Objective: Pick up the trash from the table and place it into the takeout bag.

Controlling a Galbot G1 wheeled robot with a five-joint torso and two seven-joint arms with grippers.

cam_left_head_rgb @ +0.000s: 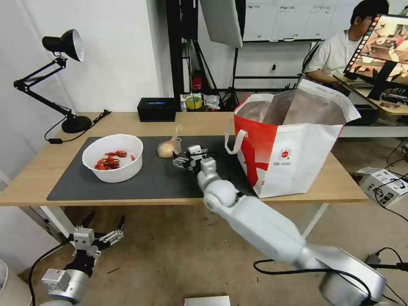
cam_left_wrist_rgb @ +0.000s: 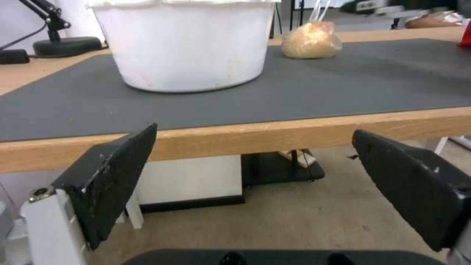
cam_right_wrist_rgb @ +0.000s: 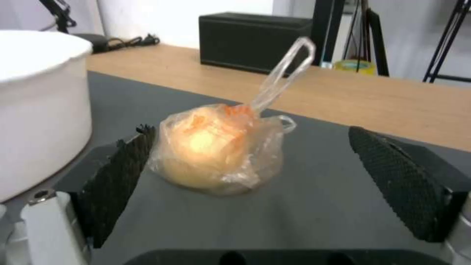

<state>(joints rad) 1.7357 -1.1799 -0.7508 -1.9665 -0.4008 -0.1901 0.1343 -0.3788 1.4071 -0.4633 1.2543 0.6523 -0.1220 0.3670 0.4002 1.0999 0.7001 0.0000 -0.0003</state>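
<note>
On the table's dark grey mat (cam_left_head_rgb: 161, 182) stands a white round bowl (cam_left_head_rgb: 112, 157) holding red crayfish shells. To its right lies a small knotted clear bag (cam_left_head_rgb: 168, 148) with a yellowish lump. My right gripper (cam_left_head_rgb: 183, 155) is open low over the mat, just right of that bag. In the right wrist view the knotted bag (cam_right_wrist_rgb: 218, 151) sits between the spread fingers (cam_right_wrist_rgb: 123, 162), close to one pad. The red-and-white takeout bag (cam_left_head_rgb: 293, 144) stands open at the table's right end. My left gripper (cam_left_head_rgb: 106, 221) hangs open below the table's front edge (cam_left_wrist_rgb: 275, 132), facing the bowl (cam_left_wrist_rgb: 186, 44).
A black desk lamp (cam_left_head_rgb: 63, 46) stands at the table's back left. A black rectangular box (cam_left_head_rgb: 156, 109) sits along the back edge, and a tape roll (cam_left_head_rgb: 193, 102) is beyond it. A small carton (cam_left_head_rgb: 382, 180) lies on the floor at the right.
</note>
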